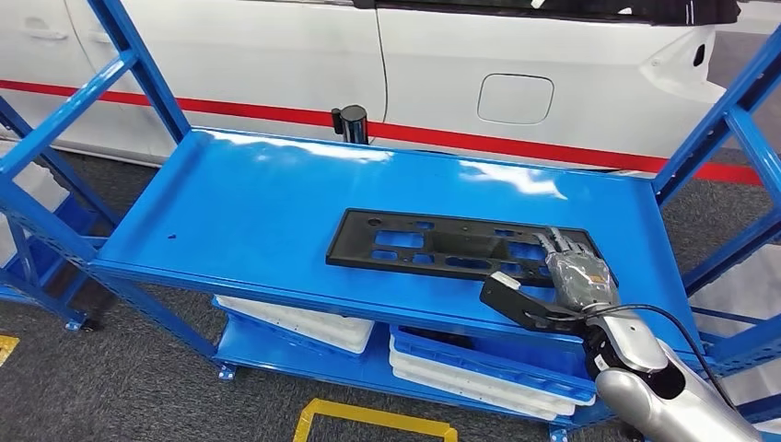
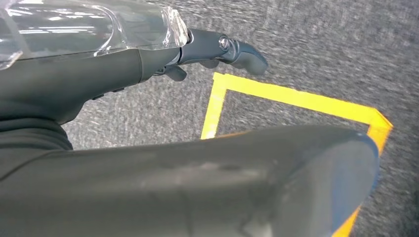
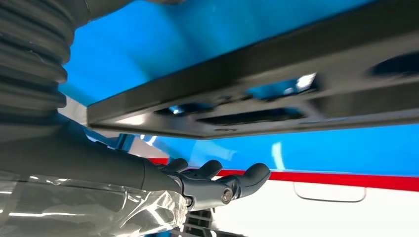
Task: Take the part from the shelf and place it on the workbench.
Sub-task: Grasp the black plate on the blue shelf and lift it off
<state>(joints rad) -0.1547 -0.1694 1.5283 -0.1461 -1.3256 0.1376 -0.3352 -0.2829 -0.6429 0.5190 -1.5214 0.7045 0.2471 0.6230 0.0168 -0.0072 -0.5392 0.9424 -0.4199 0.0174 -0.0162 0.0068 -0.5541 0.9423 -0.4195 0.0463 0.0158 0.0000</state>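
Head view: the black part (image 1: pixel 458 246) lay flat on the top shelf (image 1: pixel 258 212) of the blue rack, toward its front-right corner. The right hand (image 1: pixel 573 267) rested over the part's right end, fingers extended across it and the wrist camera's mount at the front edge of the shelf. White trays (image 1: pixel 304 324) sat on the lower level, and a white car (image 1: pixel 516 83) stood behind the rack.

Left wrist view: the left hand (image 2: pixel 123 59) hung above grey carpet (image 2: pixel 306 49) with a yellow floor line (image 2: pixel 296 98). Its fingers were loosely curled and held nothing.

Right wrist view: the part (image 3: pixel 257 98) appeared close up, with the blue shelf visible through its cut-outs. The curled fingers (image 3: pixel 222 182) sat apart from the part here, so the hand was not gripping it.
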